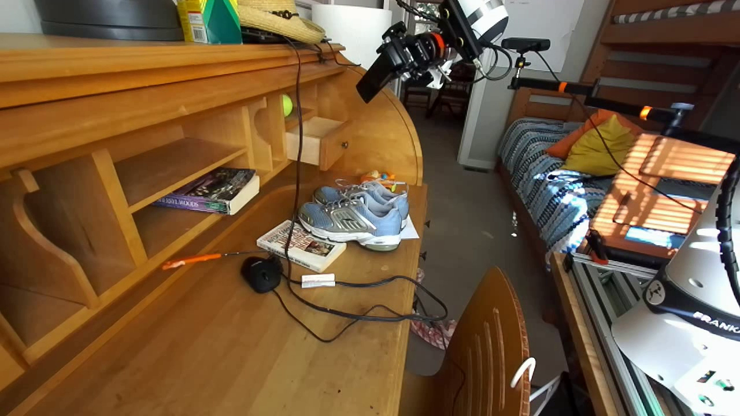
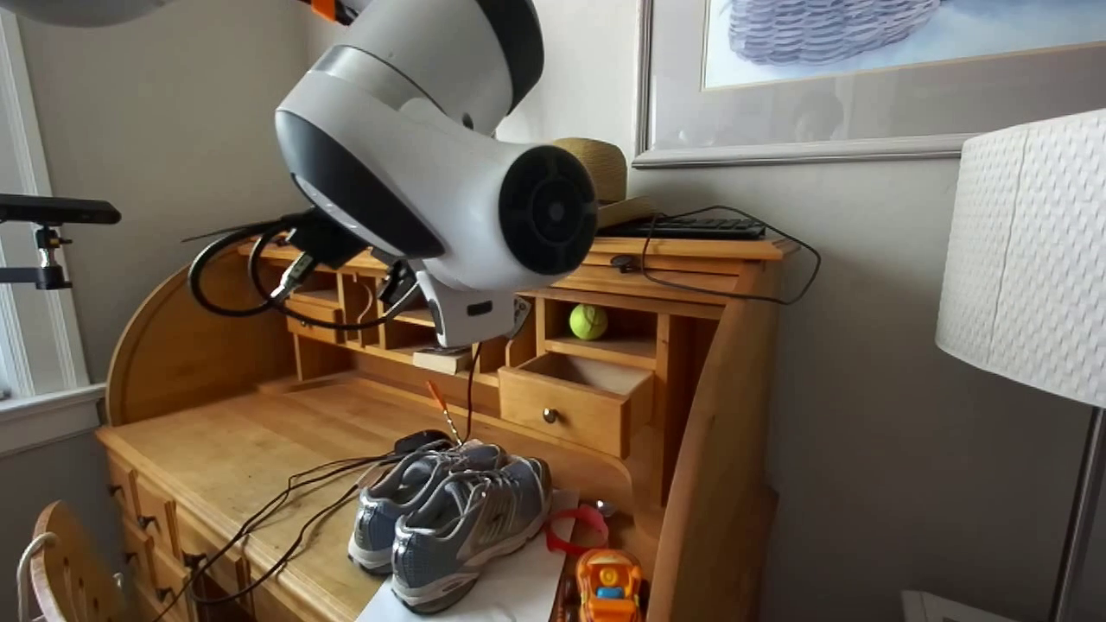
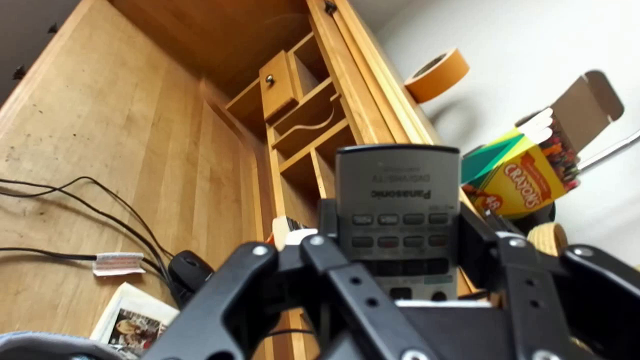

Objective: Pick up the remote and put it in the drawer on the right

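Observation:
My gripper (image 3: 397, 227) is shut on the remote (image 3: 398, 195), a slim grey bar with rows of buttons, with a finger pad against each long side. Its lower part is hidden behind the gripper's linkage. In an exterior view the remote (image 1: 374, 80) juts down and forward from the gripper (image 1: 393, 52), high above the desk and level with its upper part. The arm covers most of the gripper in an exterior view, where a corner of the remote (image 2: 520, 316) peeks out. The drawer on the right (image 2: 553, 410) is pulled out, below a tennis ball's cubby; its inside looks bare.
Grey-blue shoes (image 1: 355, 214), a paperback (image 1: 300, 245), a black mouse (image 1: 261, 274) and loose cables occupy the desktop. A tennis ball (image 2: 588, 321) rests above the drawer. A crayon box (image 3: 520, 180) and a straw hat (image 1: 280, 20) sit on top. A lampshade (image 2: 1028, 259) stands nearby.

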Controlling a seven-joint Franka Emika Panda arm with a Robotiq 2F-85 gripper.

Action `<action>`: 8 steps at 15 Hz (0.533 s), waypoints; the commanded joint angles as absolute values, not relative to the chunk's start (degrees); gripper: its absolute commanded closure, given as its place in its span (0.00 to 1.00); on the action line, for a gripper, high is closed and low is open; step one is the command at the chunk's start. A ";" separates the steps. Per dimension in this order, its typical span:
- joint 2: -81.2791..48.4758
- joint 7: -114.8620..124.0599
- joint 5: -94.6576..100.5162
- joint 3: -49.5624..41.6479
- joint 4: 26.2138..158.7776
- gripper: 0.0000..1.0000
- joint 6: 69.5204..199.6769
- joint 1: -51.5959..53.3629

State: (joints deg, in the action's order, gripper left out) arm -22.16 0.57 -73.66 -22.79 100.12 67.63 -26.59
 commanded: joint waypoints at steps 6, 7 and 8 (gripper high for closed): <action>-23.38 10.25 -72.86 -21.63 92.91 0.44 72.99 -26.81; -23.55 10.31 -72.83 -21.62 92.73 0.69 72.99 -26.86; -24.33 10.16 -71.49 -21.59 91.28 0.69 70.79 -27.36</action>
State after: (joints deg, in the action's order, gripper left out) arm -23.61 10.17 -73.10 -22.46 92.97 72.89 -26.09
